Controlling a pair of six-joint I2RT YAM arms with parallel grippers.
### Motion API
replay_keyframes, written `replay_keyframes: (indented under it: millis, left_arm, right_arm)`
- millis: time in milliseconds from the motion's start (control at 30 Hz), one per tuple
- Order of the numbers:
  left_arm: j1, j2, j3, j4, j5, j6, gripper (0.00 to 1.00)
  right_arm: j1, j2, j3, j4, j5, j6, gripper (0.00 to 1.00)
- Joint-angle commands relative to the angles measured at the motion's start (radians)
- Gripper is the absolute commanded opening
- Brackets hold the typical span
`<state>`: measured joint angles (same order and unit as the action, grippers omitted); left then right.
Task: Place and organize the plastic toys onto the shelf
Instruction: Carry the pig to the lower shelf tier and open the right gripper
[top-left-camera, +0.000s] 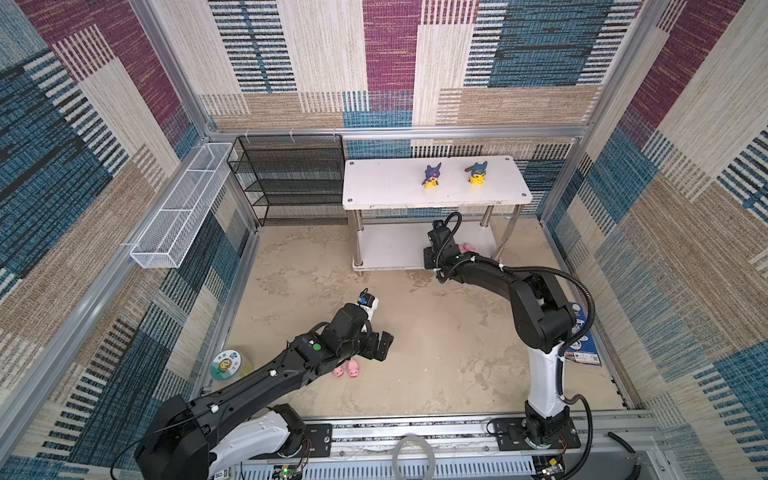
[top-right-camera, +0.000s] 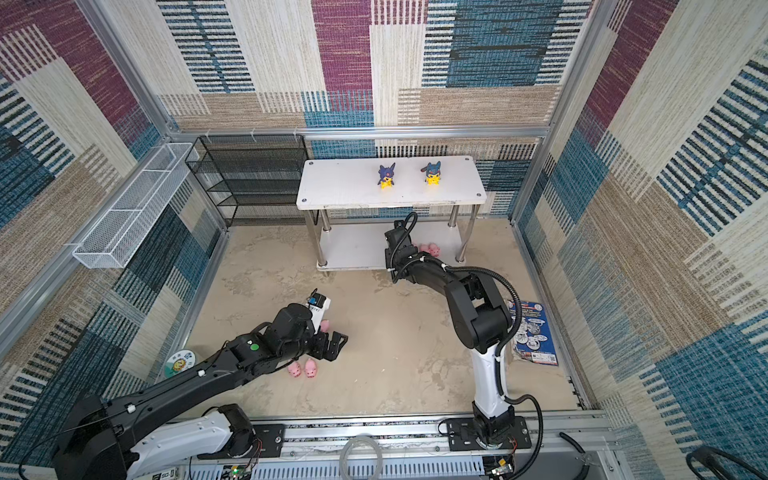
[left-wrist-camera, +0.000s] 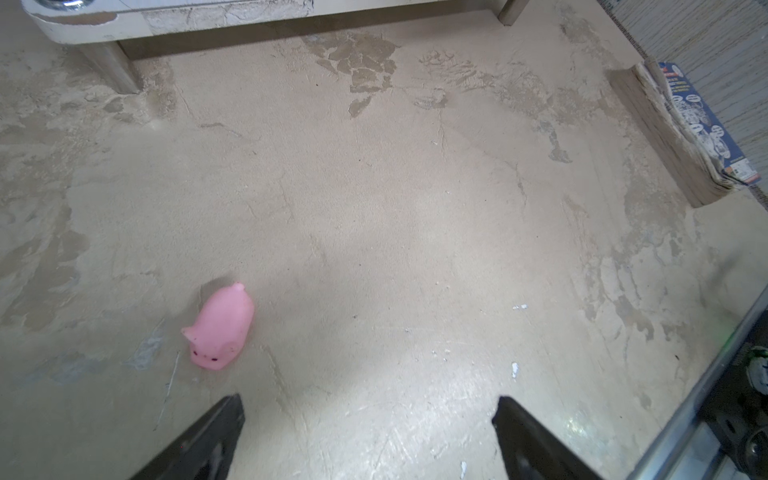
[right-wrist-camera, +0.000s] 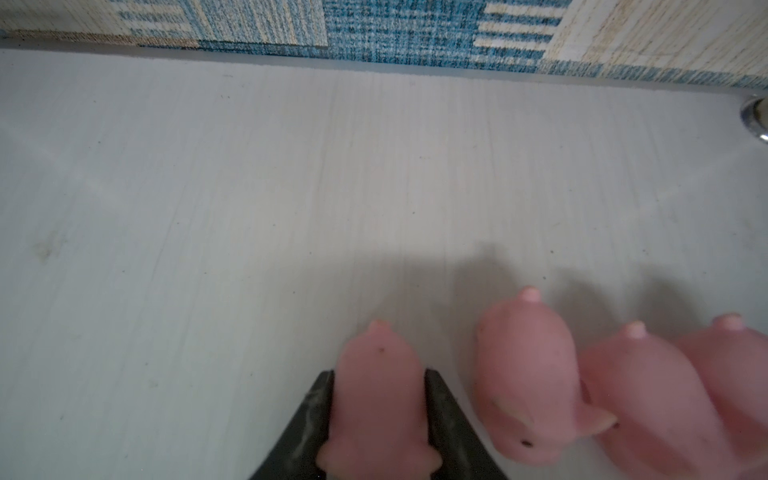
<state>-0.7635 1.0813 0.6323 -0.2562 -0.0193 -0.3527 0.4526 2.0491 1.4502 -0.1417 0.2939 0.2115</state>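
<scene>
**A:** Right fingers (right-wrist-camera: 446, 419) are pinching a pig (right-wrist-camera: 378, 395) by its flanks, nearly closed, over the lower tier (right-wrist-camera: 208, 208) of the shelf (top-left-camera: 386, 183). It's at 9 o'clock of the three pigs (right-wrist-camera: 528, 374) lining up there. Can't tell if it's touching down.

**B:** I'd be easing it down till it's sitting flat and opening only a little. Then I'd be backing straight out toward 6 so a finger isn't clipping the neighbour just beside it.

**A:** Tail's pointing at 12, toward the back wall (right-wrist-camera: 415, 33), snout at 6. Long axis is running front to back, roughly matching the row.

**B:** Left fingers (left-wrist-camera: 208, 444) are gaping wide, holding nothing, hovering over the worktop (left-wrist-camera: 415, 208) by the loose pigs (top-left-camera: 353, 368) around 8 o'clock.
</scene>
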Motion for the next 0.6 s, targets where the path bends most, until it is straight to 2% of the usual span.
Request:
replay_keyframes:
  millis: [0,133,333,467,567]
  left_arm:
    - [0.001,0.009,0.013,0.031,0.002,0.024,1.0]
    - [0.001,0.008,0.014,0.029,0.004,0.023,1.0]
    - [0.001,-0.01,0.012,0.02,0.004,0.012,1.0]
    - [0.001,-0.034,0.009,0.007,-0.002,0.008,0.99]
    - [0.001,-0.051,0.007,-0.001,-0.005,0.003,0.99]
  right_arm:
    - [-0.003,-0.003,0.003,-0.004,-0.01,-0.006,0.39]
    - [-0.008,-0.006,-0.002,-0.001,-0.015,-0.011,0.42]
    - [-0.007,-0.036,-0.026,0.014,-0.037,-0.018,0.53]
    - [-0.007,-0.076,-0.04,0.012,-0.074,-0.023,0.59]
    - [-0.007,-0.111,-0.052,-0.002,-0.118,-0.019,0.6]
